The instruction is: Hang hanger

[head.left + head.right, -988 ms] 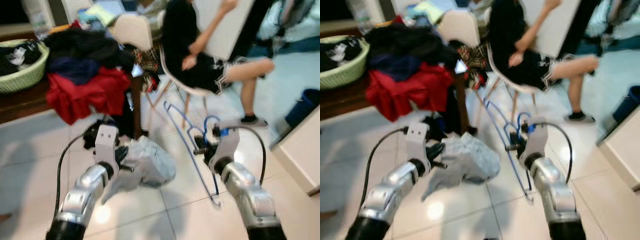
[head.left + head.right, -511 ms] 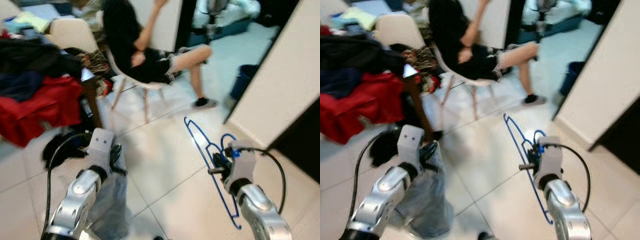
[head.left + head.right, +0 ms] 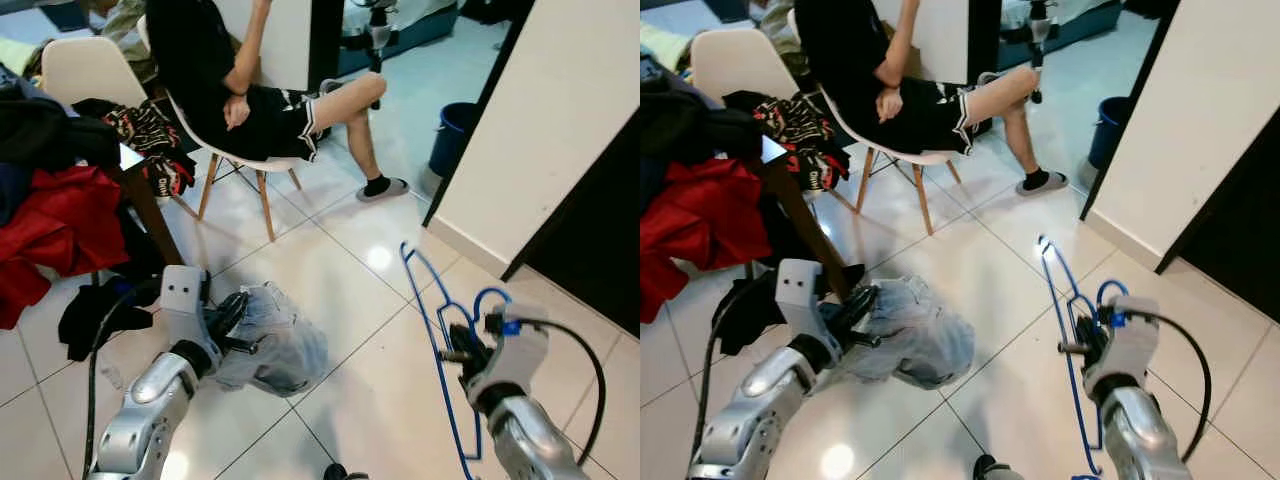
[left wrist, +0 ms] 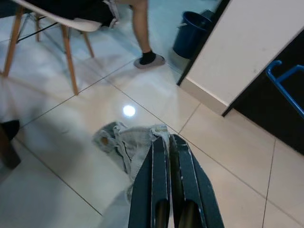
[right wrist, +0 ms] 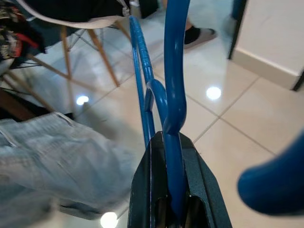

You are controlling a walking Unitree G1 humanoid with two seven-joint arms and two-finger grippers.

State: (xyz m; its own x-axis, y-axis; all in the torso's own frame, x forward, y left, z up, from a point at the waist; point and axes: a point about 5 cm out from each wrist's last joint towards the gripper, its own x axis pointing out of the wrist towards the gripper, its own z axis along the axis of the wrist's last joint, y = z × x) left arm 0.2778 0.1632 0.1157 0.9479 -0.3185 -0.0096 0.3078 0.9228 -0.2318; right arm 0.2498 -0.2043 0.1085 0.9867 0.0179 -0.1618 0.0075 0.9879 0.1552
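My right gripper [image 3: 458,357] is shut on a blue wire hanger [image 3: 432,312], held upright above the tiled floor at the right; the hanger's hook [image 5: 174,71] runs between the fingers in the right wrist view. My left gripper [image 3: 233,322] at the lower left is shut on a pale grey-blue denim garment [image 3: 275,342] that hangs bunched below it. In the left wrist view the closed black fingers [image 4: 161,175] pinch the edge of that cloth [image 4: 126,142].
A person [image 3: 230,80] sits on a white chair [image 3: 255,165] ahead. A table at the left carries a heap of red and dark clothes [image 3: 50,215]; dark cloth [image 3: 90,310] lies on the floor below. A white wall [image 3: 540,130], dark doorway [image 3: 600,240] and blue bin [image 3: 452,135] stand right.
The camera has swung rightward, so the clothes pile and person slid left and the wall and doorway came into view. Both grippers keep their holds on garment and hanger.
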